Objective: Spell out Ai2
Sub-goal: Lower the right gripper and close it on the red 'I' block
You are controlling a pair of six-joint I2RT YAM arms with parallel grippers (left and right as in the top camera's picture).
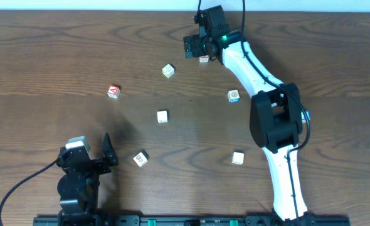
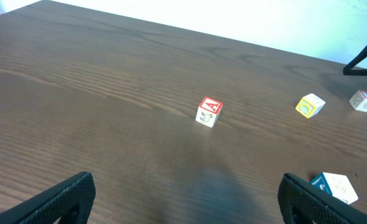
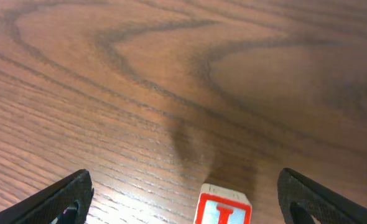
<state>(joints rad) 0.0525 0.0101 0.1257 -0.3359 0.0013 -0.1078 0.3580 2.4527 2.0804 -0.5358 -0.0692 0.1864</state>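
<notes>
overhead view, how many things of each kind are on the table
blocks: 8
arms: 2
total: 10

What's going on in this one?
The right gripper is stretched to the far side of the table, open, with a block showing what looks like a red I between its fingers, not yet gripped. The left gripper sits open near its base, holding nothing, facing the A block. The other blocks lie scattered; nothing is lined up yet.
</notes>
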